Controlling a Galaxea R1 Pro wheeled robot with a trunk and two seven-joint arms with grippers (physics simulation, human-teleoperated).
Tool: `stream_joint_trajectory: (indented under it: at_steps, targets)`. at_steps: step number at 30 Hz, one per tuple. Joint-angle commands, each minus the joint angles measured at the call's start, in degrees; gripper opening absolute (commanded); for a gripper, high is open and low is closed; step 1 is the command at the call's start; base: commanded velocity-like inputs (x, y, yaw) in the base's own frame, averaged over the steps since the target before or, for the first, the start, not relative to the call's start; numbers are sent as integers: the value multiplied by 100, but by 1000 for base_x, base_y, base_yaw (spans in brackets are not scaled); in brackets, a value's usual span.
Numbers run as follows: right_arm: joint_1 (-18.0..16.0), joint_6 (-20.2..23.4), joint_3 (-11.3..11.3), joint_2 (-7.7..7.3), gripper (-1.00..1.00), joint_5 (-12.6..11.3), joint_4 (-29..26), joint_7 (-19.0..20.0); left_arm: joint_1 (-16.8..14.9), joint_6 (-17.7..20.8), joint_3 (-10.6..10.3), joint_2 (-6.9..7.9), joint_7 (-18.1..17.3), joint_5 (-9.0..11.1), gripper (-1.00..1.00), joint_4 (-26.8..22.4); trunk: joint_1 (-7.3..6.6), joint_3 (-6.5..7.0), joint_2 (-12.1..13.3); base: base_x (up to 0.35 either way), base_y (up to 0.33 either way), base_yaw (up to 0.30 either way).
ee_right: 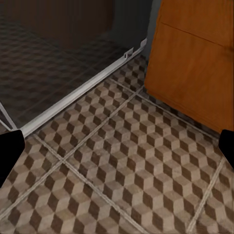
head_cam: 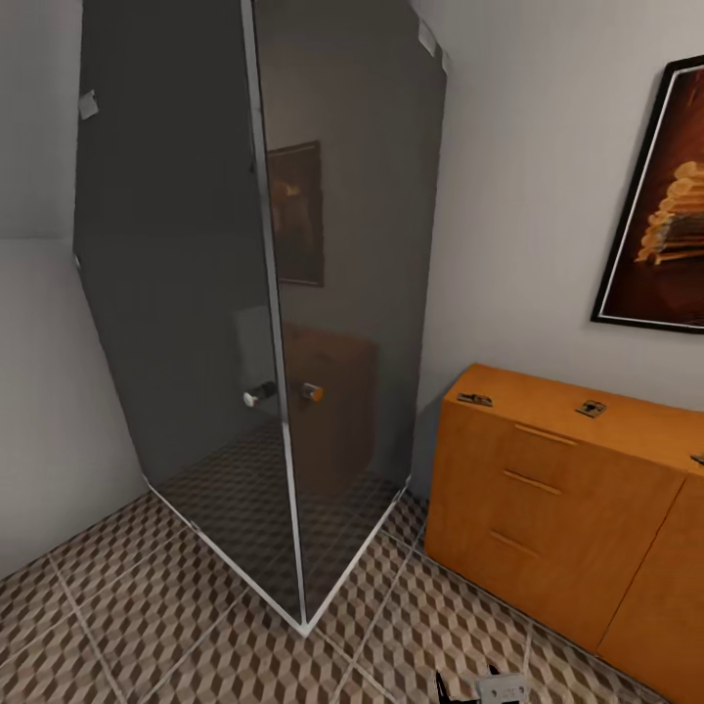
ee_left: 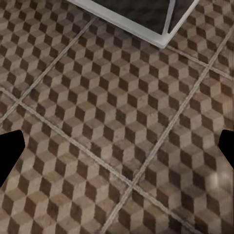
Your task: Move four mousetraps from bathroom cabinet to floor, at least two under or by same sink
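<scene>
A smoked-glass shower enclosure [head_cam: 264,293] occupies the corner at about 11 o'clock. Its two panels meet at a chrome edge that carries small round knobs [head_cam: 260,395].

The cabinet [head_cam: 557,499] stands against the wall at about 2 o'clock, just beside the enclosure. Three drawer fronts with slim bar handles [head_cam: 546,434] face the room. Two mousetraps lie flat on the cabinet top, well apart: one mousetrap [head_cam: 475,399] near the corner closest to the shower, a second mousetrap [head_cam: 591,409] further along. A dark item at the right frame edge, on the same top, is too cropped to identify. A framed picture [head_cam: 663,205] hangs on the wall above the cabinet.

The bathroom floor [head_cam: 147,626] of cube-pattern tiles runs from the enclosure base to the cabinet foot.

The left hand [ee_left: 117,156] hangs above bare tiles near the enclosure's base corner [ee_left: 165,36], fingers set wide. The right hand [ee_right: 117,156] hangs above the tiles between the shower threshold rail [ee_right: 83,90] and the cabinet's front, fingers likewise wide and holding nothing.
</scene>
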Motion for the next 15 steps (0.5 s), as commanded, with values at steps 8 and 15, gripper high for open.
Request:
stream_joint_trajectory:
  at_steps: [8, 15]
  targets:
    - [-4, -15, -7, 2, 100, 52, 4, -13, -2, -15, 3, 0, 5, -2, 100, 2, 0, 41, -3, 0, 0, -249]
    - [-4, -15, -7, -5, 100, 52, 4, -13, -2, -15, 3, -2, 5, -2, 100, 2, 0, 68, -3, 0, 0, -253]
